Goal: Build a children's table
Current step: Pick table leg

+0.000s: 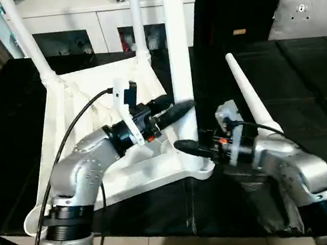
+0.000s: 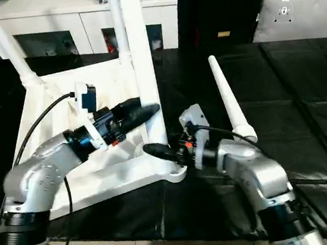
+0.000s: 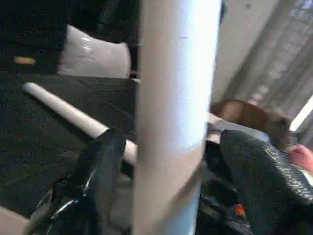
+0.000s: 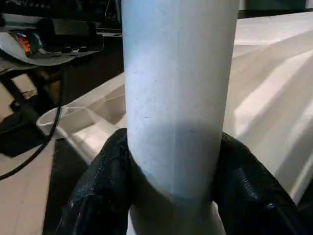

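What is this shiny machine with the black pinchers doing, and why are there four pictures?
It is a robot with two silver arms, building a small white table. Two pictures come from cameras in its head, looking down. The other two come from cameras on its wrists, very close up.

The table top lies upside down on a big black work table. Three white legs already stand up in its corners. The fourth leg lies loose on the black cover.

The right end effector is squeezing the near leg low down. The left end effector has its fingers on either side of that same leg, a bit apart from it.
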